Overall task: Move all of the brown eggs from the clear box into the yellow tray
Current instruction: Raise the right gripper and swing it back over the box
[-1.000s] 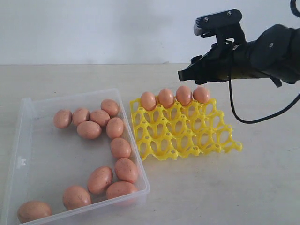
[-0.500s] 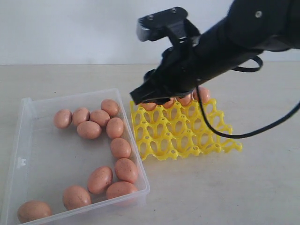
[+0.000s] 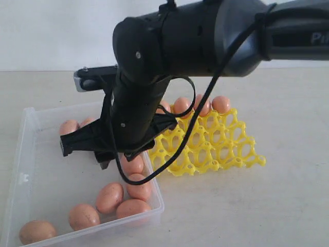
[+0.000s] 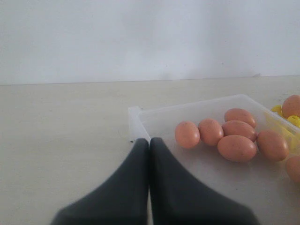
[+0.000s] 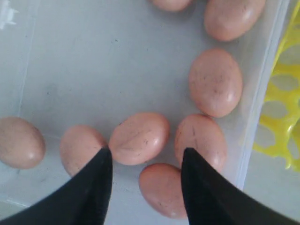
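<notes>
1. Right pincer (image 5: 146, 152): fingers about half open and holding nothing. It points down into the clear box (image 5: 84, 70).
2. Brown eggs (image 3: 109, 197): about ten lie loose on the box floor, below and around this pincer. The target egg (image 5: 139, 138) lies lengthwise under the gap between the fingers. Other eggs touch it or sit just beside it, just outside each fingertip.
3. Yellow tray (image 3: 216, 149): beyond the box wall, off to the pincer's side. Several eggs are seated in its far row and the other cups are bare.
4. Left pincer (image 4: 149, 143): fingers pressed together and empty, just outside a corner of the box.
5. Step in hand, as judged: the reach for another egg. How high the fingers stand above it cannot be told.
6. Next move calls for:
   - a straight descent until the pads flank the egg's widest part;
   - a soft closure, with the fingertips slipping into narrow gaps without shoving the neighbours;
   - then a lift over the wall to a bare cup.
</notes>
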`<state>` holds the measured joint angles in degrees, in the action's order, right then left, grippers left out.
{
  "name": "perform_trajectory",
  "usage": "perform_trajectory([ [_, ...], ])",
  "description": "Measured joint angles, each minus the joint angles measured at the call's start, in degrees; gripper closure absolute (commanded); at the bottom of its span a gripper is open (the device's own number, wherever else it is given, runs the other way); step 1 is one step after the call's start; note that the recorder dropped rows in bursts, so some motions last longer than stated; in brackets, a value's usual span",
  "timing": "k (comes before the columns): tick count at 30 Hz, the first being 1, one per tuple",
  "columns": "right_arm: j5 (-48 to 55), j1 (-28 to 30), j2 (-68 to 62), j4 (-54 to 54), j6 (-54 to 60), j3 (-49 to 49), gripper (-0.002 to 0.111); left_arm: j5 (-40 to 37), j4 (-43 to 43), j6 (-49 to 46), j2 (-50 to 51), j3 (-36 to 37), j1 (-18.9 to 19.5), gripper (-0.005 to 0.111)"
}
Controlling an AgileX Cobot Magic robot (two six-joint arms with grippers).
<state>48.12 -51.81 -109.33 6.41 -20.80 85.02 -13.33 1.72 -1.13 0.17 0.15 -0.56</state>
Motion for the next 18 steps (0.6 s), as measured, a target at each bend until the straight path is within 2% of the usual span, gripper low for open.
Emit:
perform_trajectory([
  [3, 0.44, -0.70, -1.26, 0.00, -6.78, 0.00, 0.064, 0.00, 0.00, 0.00, 0.00, 0.00, 0.00, 0.111],
  [7, -0.82, -1.66, -1.38, 0.50, -9.72, 0.00, 0.064, 0.00, 0.00, 0.00, 0.00, 0.00, 0.00, 0.111],
  [14, -5.41, -3.87, -1.38, 6.52, -0.22, 0.26, 0.064, 0.00, 0.00, 0.00, 0.00, 0.00, 0.00, 0.111],
  [18, -7.24, -4.46, -1.38, 7.56, 0.92, 0.26, 0.064, 0.00, 0.00, 0.00, 0.00, 0.00, 0.00, 0.111],
])
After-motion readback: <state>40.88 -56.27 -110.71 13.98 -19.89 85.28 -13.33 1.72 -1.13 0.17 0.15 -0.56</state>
